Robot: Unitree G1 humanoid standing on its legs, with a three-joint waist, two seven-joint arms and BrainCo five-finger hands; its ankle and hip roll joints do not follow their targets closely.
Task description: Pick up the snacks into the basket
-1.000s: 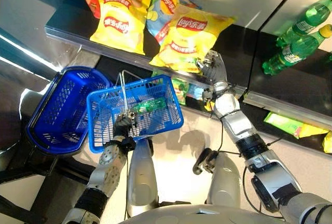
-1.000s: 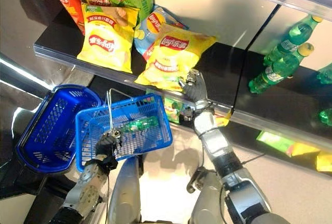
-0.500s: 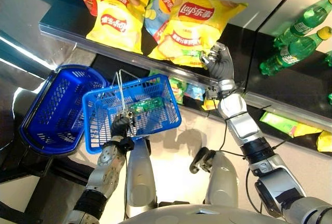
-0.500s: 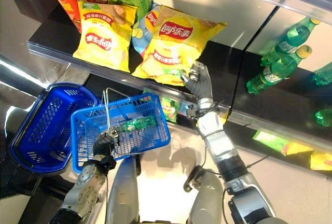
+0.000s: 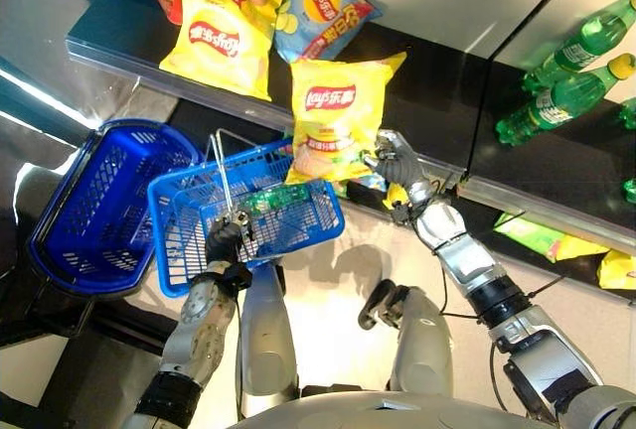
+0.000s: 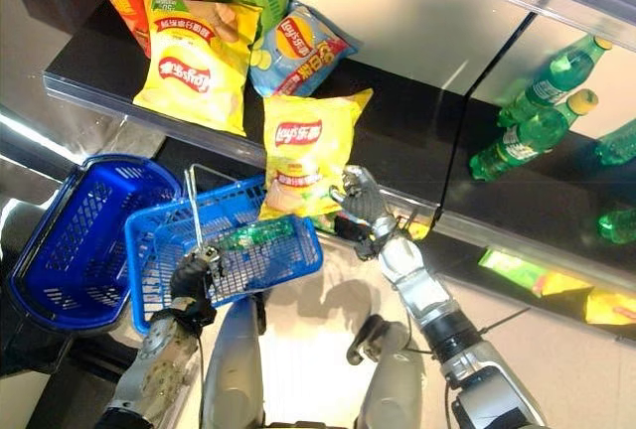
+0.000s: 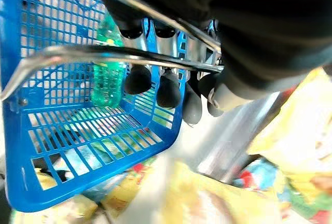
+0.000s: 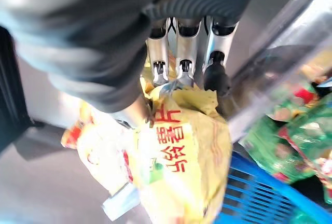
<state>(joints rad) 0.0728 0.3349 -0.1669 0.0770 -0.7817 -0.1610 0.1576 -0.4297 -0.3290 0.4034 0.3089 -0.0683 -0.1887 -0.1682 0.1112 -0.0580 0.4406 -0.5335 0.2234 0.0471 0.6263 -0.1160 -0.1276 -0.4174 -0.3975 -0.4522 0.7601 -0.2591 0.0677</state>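
My right hand (image 5: 396, 163) is shut on the lower corner of a yellow chip bag (image 5: 333, 116), which hangs off the front edge of the black shelf (image 5: 437, 101) above the blue basket (image 5: 189, 220). In the right wrist view the fingers (image 8: 179, 58) pinch the crumpled yellow bag (image 8: 179, 162). My left hand (image 5: 227, 242) is shut on the basket's metal handle (image 7: 119, 55). A green bottle (image 7: 108, 73) lies inside the basket.
More snack bags remain on the shelf: a yellow one (image 5: 217, 32) and a blue one (image 5: 323, 12). Green bottles (image 5: 571, 71) stand on the right shelf section. A second blue basket (image 5: 94, 206) sits at the left. Packets (image 5: 542, 235) lie on the lower shelf.
My right hand has pulled the yellow chip bag down and forward off the shelf toward the basket. The camera shifted slightly; the basket stays held.
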